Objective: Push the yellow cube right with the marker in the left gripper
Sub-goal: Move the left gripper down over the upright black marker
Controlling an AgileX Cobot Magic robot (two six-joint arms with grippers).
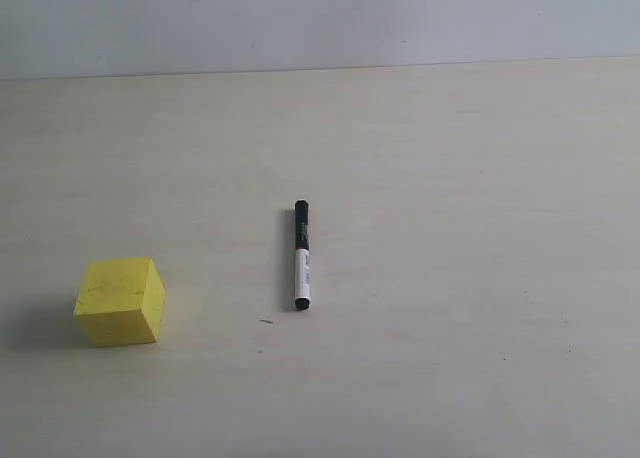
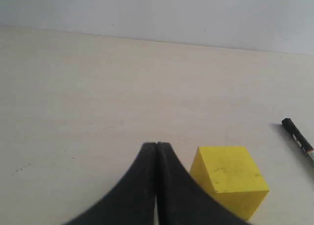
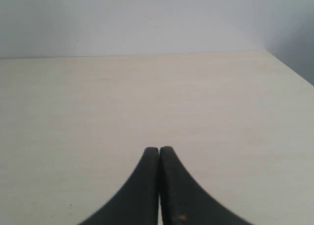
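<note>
The yellow cube (image 1: 120, 301) rests on the pale table at the left of the exterior view. The marker (image 1: 301, 255) lies flat near the middle, black cap pointing away, well right of the cube and held by nothing. No arm shows in the exterior view. In the left wrist view my left gripper (image 2: 156, 145) is shut and empty, its black fingers pressed together. The yellow cube (image 2: 229, 179) sits just beyond and beside one finger. The marker's cap end (image 2: 298, 138) shows at the frame edge. My right gripper (image 3: 159, 150) is shut and empty over bare table.
The pale wooden table (image 1: 450, 178) meets a plain light wall at the back. The right wrist view shows the table's far corner (image 3: 267, 52) with its side edge running off to one side. A small dark speck (image 1: 266, 321) lies near the marker.
</note>
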